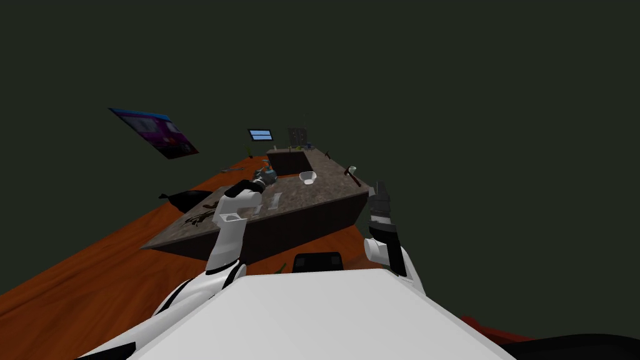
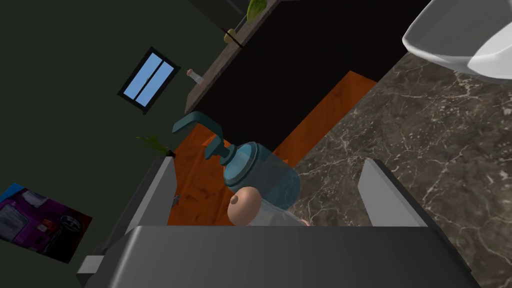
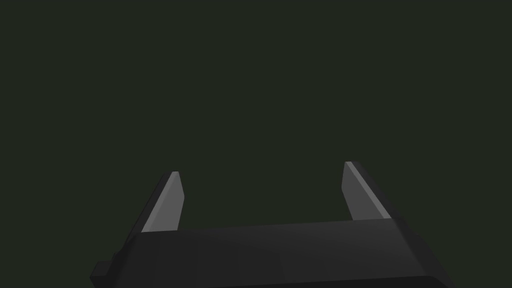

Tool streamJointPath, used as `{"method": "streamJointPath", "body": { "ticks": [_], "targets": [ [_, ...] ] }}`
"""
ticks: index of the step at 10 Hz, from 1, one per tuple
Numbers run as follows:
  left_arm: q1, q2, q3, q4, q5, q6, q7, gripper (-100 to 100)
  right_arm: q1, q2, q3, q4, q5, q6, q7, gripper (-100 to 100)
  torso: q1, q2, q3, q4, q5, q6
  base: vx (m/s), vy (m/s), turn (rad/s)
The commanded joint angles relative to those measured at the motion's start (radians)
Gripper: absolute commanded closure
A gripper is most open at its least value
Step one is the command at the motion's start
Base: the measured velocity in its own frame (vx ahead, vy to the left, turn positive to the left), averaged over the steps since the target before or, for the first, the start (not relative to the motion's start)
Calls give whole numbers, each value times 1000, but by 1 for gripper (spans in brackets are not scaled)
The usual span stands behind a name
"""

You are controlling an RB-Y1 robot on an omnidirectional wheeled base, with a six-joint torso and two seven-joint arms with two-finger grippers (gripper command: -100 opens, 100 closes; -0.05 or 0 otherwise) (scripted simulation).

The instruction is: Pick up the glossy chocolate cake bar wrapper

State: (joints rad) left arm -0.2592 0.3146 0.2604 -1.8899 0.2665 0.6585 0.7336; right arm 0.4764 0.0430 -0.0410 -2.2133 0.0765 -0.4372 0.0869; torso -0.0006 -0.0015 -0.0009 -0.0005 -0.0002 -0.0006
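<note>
Extends the left pincer [image 1: 271, 176] over the desk [image 1: 325, 184] near its far edge, blades apart and empty, aimed at a teal pump bottle [image 2: 250, 167] and a pink-capped clear bottle [image 2: 245, 206] standing at that edge. Parks the right pincer [image 3: 262, 169] raised off the desk's right corner, blades apart, probably for clearance. Locates the likely wrapper [image 1: 274, 200], a pale flat strip, mid-desk beside the left forearm [image 1: 230, 228], nearer the front edge; long axis apparently runs front to back.

White arms [image 1: 228, 240] with black joints, thin light grey blade-like jaws on dark boxy bodies [image 3: 270, 255]
</note>
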Motion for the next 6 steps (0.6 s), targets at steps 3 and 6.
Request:
{"method": "streamJointPath", "body": {
  "ticks": [3,6],
  "targets": [
    [-47,14,20,63,0,103,71,-100,0,0,0,0,0,0,0,0,0,1,0,0,0,0,25,-6,6],
    [-74,25,33,103,0,184,114,-100,0,0,0,0,0,0,0,0,0,0,0,0,0,0,31,-6,9]
  ]
}}
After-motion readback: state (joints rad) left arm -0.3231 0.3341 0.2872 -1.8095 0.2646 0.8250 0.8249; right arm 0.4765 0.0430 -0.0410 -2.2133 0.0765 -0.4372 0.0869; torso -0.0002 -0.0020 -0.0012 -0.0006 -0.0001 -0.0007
